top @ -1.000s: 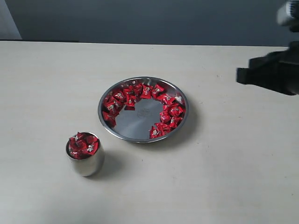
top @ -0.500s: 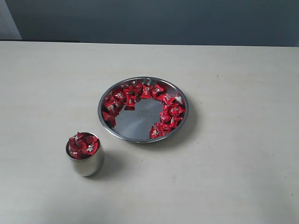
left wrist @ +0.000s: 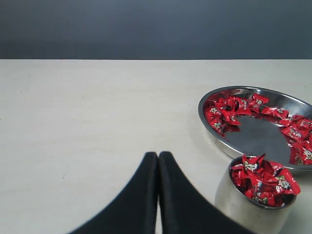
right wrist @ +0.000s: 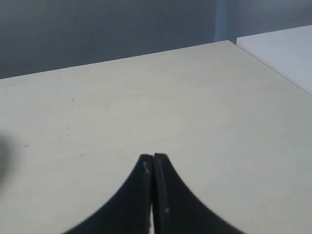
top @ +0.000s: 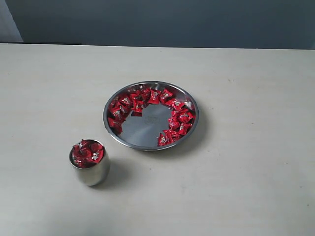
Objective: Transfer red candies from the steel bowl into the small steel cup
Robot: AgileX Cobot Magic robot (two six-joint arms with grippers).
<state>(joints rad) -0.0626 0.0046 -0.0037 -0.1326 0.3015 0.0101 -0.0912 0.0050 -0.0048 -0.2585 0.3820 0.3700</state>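
Observation:
The steel bowl lies at the table's middle, with red candies ringing its back and right sides; its flat bottom is bare. The small steel cup stands at the front left, heaped with red candies. In the left wrist view the bowl and the cup sit beside my left gripper, which is shut and empty, apart from the cup. My right gripper is shut and empty over bare table. Neither gripper shows in the exterior view.
The pale table stretches around both vessels. A dark wall runs behind its far edge. In the right wrist view a white surface adjoins the table's far corner.
The dark right arm at the exterior view's right edge a second ago has withdrawn out of view. Bowl, cup and candies have not moved.

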